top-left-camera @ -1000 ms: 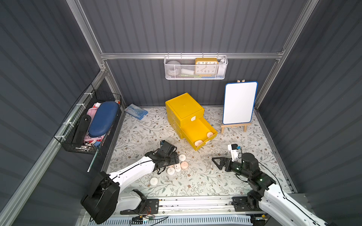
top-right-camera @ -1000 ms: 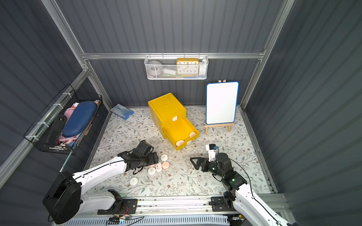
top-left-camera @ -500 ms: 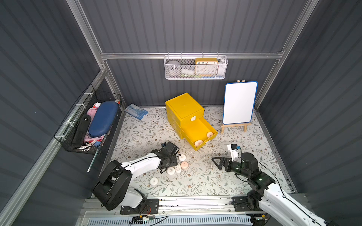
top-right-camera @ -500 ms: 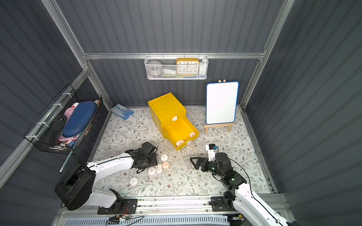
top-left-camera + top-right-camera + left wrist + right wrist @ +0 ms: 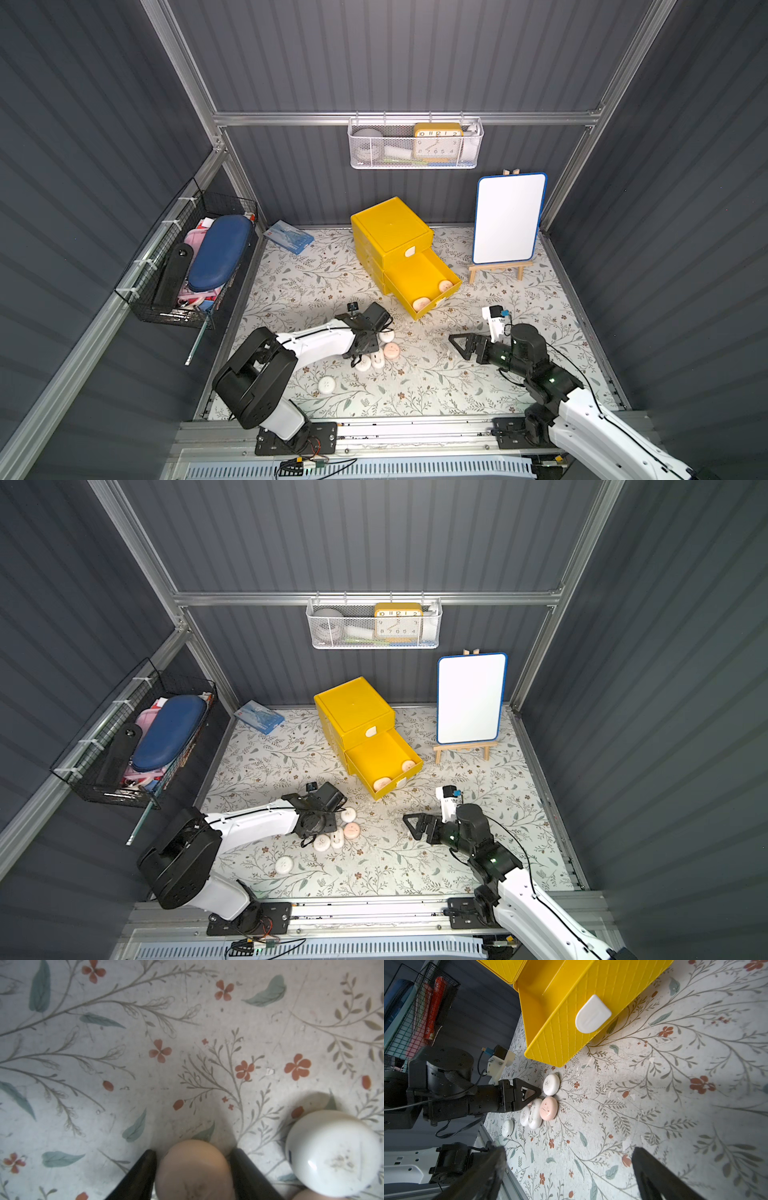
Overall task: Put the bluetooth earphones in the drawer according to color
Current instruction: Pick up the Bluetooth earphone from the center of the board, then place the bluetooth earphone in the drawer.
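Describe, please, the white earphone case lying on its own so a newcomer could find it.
From the yellow drawer cabinet, come forward across the floral mat, past the huddle of cases. Nearer the front rail lies one white case, alone and touching nothing.

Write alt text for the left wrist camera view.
A pink earphone case sits between the black fingers of the left claw. A white earphone case lies beside it on the floral mat.

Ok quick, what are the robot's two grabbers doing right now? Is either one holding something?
Left gripper: closing on a pink earphone case.
Right gripper: open, holding nothing.
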Controlling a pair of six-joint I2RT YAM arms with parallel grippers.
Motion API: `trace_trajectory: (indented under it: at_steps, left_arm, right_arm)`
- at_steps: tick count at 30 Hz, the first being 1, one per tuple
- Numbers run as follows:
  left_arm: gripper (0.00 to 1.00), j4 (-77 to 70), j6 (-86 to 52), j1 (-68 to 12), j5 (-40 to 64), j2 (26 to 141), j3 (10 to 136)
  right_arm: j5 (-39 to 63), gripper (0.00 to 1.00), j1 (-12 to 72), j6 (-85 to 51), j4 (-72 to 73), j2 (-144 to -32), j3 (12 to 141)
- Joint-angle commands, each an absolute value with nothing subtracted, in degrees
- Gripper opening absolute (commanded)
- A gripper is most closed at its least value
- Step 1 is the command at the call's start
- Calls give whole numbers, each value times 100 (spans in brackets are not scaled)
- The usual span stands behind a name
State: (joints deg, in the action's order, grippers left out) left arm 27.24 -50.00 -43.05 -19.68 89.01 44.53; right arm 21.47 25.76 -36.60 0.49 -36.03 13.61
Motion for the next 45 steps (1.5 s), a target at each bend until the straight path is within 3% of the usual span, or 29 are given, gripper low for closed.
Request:
trace_trajectory:
  at_steps: [1,6,22,35,45]
  left_arm:
    - [55,3061,-5160,-4344,-1751,9057,4307]
    - [50,3041,-5111,-4351,-1810,8640,4330]
    - [49,3161,-4481,-4349,-1981,8141,5426]
    - [48,2514,-3263,-4513,-1329,9064,7527]
    - [53,2571,-3017,-4533,-1821,10306,8960]
  right_arm:
    - [2154,99,2606,-3628,163,-3575,1321]
    - [2184,99,2609,-3629,137,-3537,1332]
    - [1863,99,2604,-3629,243,-3451,1266]
    - [1679,99,2608,-3658,-23,-3497,1371]
    - [1617,99,2609,-3638,-42,-3669,1389]
